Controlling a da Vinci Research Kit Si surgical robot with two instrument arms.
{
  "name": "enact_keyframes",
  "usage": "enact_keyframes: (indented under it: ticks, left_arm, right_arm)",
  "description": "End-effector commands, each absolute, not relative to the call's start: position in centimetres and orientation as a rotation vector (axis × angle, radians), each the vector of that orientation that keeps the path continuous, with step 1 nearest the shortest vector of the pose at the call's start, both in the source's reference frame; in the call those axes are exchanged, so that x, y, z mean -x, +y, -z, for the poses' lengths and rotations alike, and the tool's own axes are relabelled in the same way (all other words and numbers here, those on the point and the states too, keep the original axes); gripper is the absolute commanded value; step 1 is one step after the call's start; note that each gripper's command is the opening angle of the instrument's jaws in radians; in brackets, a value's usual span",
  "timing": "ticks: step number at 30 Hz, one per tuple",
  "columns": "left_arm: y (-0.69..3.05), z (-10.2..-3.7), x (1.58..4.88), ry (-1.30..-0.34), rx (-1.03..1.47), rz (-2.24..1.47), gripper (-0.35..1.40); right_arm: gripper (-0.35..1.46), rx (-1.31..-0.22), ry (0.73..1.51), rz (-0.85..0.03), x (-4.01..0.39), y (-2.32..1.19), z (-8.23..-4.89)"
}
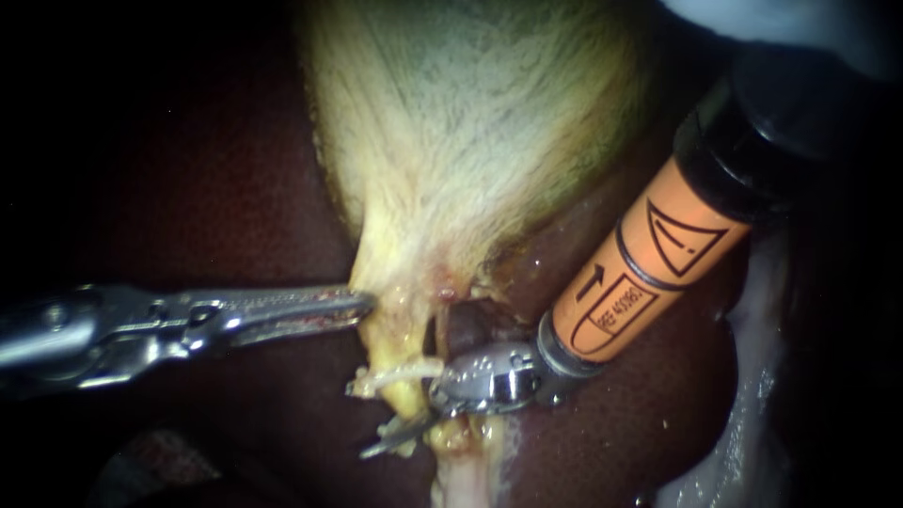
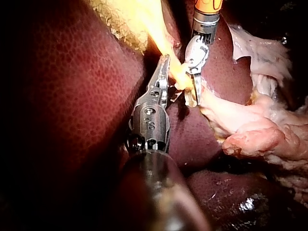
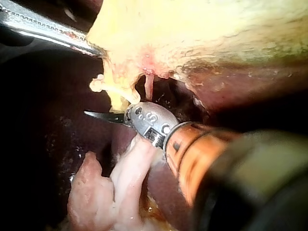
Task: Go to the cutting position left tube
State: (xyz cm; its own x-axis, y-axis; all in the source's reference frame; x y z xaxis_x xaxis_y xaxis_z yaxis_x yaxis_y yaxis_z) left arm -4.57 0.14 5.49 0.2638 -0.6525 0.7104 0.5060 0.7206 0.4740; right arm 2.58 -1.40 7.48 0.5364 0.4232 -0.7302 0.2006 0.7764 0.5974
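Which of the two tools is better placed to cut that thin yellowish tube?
The right instrument: its tip lies against the tube below the gallbladder. The left instrument is busy, its jaws shut on the gallbladder's edge, holding it taut.

My left instrument (image 1: 357, 305) level from left, jaws clamped on gallbladder (image 1: 451, 141) edge. My right instrument (image 1: 414, 428) slants down from upper right, blades parted.
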Motion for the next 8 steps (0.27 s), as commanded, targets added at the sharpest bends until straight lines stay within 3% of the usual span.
enact_keyframes:
  ticks: [1,8]
  left_arm:
    - [0.14,-5.49,4.57,-1.041,-0.163,0.787,-0.35]
    - [0.13,-5.49,4.56,-1.042,-0.163,0.787,-0.35]
  right_arm:
    - [1.26,-0.699,1.017,-0.146,-2.58,-1.40,-7.48]
    - [1.26,-0.700,1.018,-0.145,-2.56,-1.40,-7.48]
